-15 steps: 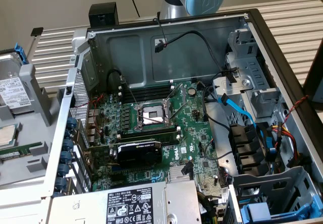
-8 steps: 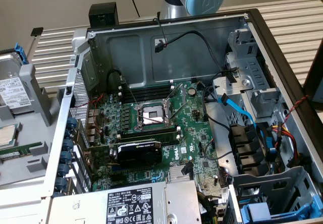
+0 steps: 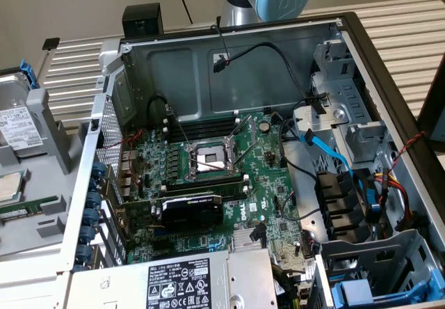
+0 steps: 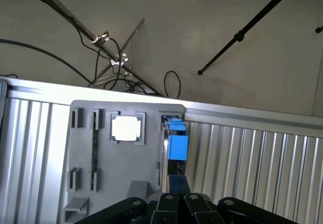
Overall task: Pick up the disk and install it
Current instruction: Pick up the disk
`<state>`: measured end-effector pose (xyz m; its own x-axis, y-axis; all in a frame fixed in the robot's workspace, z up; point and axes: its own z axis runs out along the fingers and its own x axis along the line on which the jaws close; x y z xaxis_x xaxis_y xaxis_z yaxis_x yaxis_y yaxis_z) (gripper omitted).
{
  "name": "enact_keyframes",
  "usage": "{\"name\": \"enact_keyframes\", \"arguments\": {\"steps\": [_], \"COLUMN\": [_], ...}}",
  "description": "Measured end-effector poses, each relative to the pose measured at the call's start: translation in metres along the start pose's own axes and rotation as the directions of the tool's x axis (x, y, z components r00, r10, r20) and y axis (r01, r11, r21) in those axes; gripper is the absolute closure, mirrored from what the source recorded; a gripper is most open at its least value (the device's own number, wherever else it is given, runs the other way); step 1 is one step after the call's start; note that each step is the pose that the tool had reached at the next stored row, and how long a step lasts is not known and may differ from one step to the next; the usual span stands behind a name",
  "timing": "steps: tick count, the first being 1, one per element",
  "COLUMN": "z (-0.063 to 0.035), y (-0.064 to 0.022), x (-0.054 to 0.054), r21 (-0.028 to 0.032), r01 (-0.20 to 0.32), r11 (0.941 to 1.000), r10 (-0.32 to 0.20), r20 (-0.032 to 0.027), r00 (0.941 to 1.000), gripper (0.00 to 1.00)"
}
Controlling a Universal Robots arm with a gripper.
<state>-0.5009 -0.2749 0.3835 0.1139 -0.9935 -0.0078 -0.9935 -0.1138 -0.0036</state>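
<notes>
Wrist view: the tool [image 4: 176, 200] hovers over the disk [image 4: 176, 141] (grip state unclear) in the grey tray [image 4: 126, 168].

Plain beige wall [image 3: 83, 3] behind; ribbed aluminium tabletop [image 4: 252, 158]; pale floor [image 4: 212, 27] with tripod legs [image 4: 247, 30].

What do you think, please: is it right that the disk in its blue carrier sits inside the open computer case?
Not quite. The disk in its blue carrier sits in the grey tray outside the open computer case, at the exterior view's left; the exterior view shows it.
</notes>
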Motion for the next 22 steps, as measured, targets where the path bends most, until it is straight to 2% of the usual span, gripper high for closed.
{"name": "enact_keyframes", "arguments": {"steps": [6,22], "z": [0.0003,0.0025], "y": [0.0016,0.0059], "x": [-0.0002,-0.0006], "r21": [0.0001,-0.0005], "r01": [0.018,0.016], "r11": [0.9998,0.9999], "r10": [-0.018,-0.016], "r20": [0.0,0.0003], "r00": [0.9998,0.9999], "gripper": [0.89,0.89]}}
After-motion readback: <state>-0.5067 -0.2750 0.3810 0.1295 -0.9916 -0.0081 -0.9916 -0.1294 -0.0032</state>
